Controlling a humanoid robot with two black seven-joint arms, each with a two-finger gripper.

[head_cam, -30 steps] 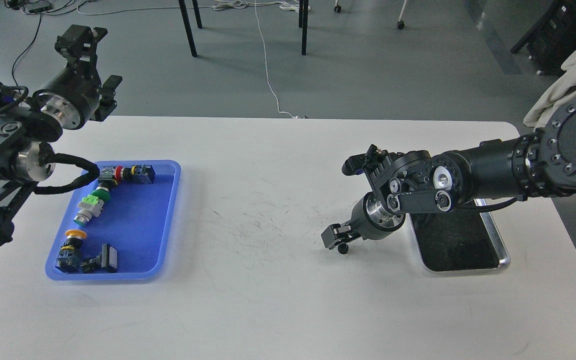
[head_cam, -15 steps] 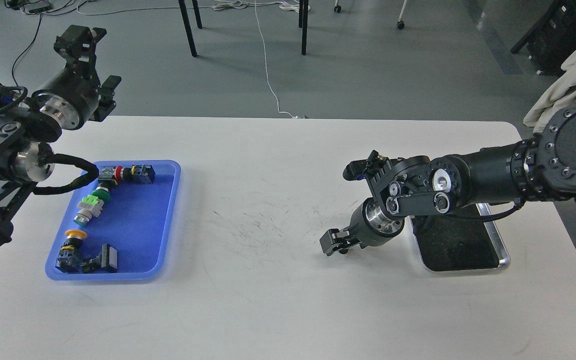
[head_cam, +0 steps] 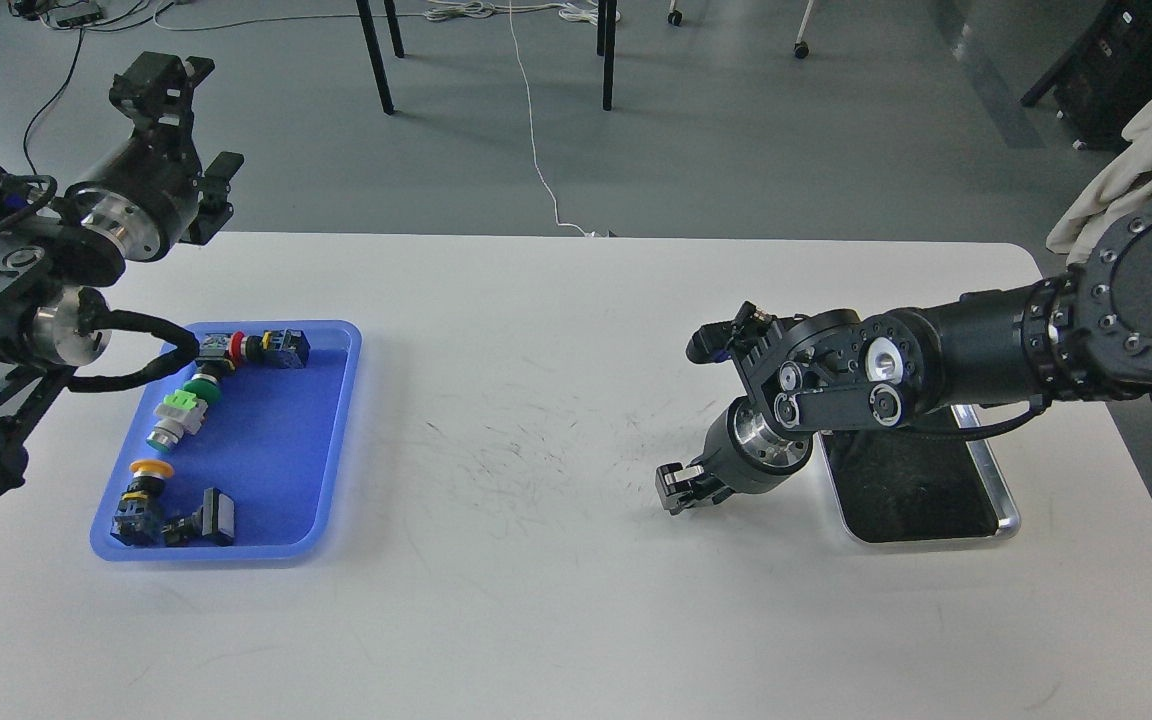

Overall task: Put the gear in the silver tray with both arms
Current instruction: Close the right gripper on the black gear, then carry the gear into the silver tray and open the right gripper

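The silver tray [head_cam: 1008, 512] lies on the white table at the right, its far part hidden under my right arm; its dark bottom shows nothing in it. My right gripper [head_cam: 678, 489] is low over the table just left of the tray, pointing down and left, fingers drawn together. I cannot see whether a small part sits between them. My left gripper [head_cam: 164, 82] is raised above the table's far left corner with its fingers spread wide open. The gear pieces [head_cam: 181, 415], coloured push-buttons and black blocks, lie in the blue tray.
The blue plastic tray [head_cam: 341, 420] sits at the table's left, under my left arm's cable. The table [head_cam: 536, 350] has scuff marks in the middle. Chair legs and cables are on the floor beyond the far edge.
My right gripper's fingers have closed together and it has shifted slightly right, toward the silver tray. A small dark knob seen under it earlier no longer shows. The left arm has hardly moved.
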